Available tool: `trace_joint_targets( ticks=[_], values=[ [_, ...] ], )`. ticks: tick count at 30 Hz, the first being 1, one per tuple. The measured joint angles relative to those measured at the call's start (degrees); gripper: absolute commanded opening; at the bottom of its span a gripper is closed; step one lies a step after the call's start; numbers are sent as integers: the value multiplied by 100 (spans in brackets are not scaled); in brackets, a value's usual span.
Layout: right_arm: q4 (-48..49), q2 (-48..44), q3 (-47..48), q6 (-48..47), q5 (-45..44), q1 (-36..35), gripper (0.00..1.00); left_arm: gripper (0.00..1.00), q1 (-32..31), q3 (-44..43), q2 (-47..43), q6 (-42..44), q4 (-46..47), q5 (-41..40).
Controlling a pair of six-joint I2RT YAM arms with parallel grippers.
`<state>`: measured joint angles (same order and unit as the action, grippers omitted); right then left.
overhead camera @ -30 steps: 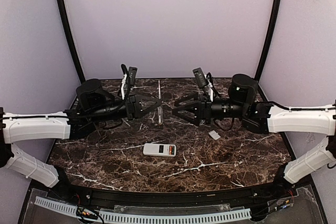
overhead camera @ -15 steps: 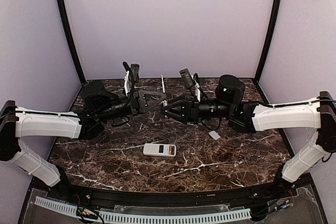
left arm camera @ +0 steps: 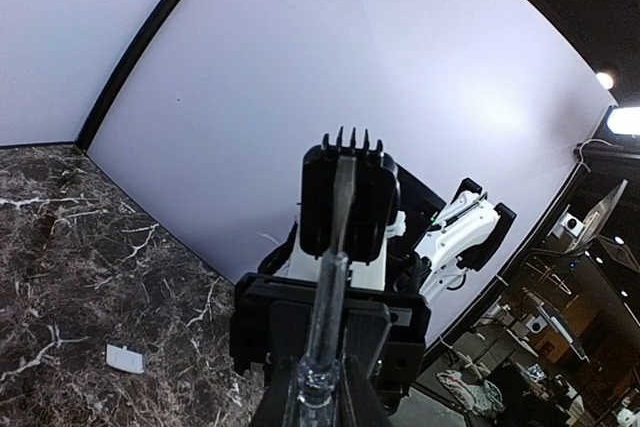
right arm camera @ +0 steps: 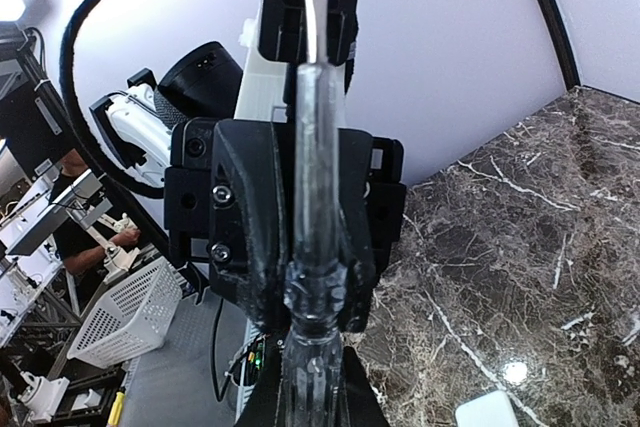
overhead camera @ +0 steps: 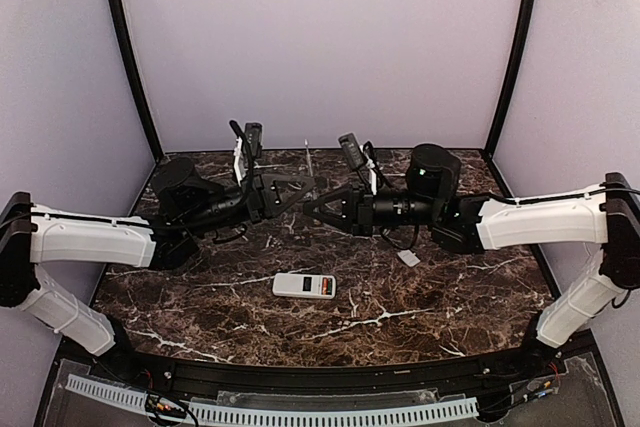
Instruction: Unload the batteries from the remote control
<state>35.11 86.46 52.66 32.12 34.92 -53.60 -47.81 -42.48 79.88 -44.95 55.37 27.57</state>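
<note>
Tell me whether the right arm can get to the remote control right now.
Probably not yet. The remote control lies uncovered on the table, but the right hand is shut on a screwdriver in mid-air, which the left hand also grips. It would likely need to let go first.

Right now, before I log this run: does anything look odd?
Both the left gripper and right gripper clamp one clear-handled tool in mid-air, while the remote control lies on the table, a white plate nearby.

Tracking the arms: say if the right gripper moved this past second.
Yes. The right gripper shifted left, from right of the remote control to in line with its middle.
</note>
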Motion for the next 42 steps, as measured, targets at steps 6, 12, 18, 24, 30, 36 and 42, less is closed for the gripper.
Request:
trace_joint_targets(
  ticks=[6,12,18,24,30,36,42],
  values=[
    [-1290,0,474,-741,-66,-4,0,57,24,59,-302,234,-647,-201],
    [-2935,-157,920,-1838,-466,-4,0,62,232,52,-1078,568,-1982,-267],
    [-4181,-273,1104,-2647,-883,-4,0,62,573,-153,-1543,798,-3351,-153],
    [-4874,-284,1276,-3104,-1250,-35,0,58,680,-400,-1488,850,-4164,114],
    [-5324,-282,1480,-3383,-1617,-225,0,53,680,-664,-1137,748,-4310,444],
    [-5598,-221,1631,-3528,-1893,-363,0,48,678,-756,-737,579,-4312,660],
    [-5842,-17,1834,-3630,-2153,-411,0,47,669,-822,-485,492,-4339,734]
  ],
)
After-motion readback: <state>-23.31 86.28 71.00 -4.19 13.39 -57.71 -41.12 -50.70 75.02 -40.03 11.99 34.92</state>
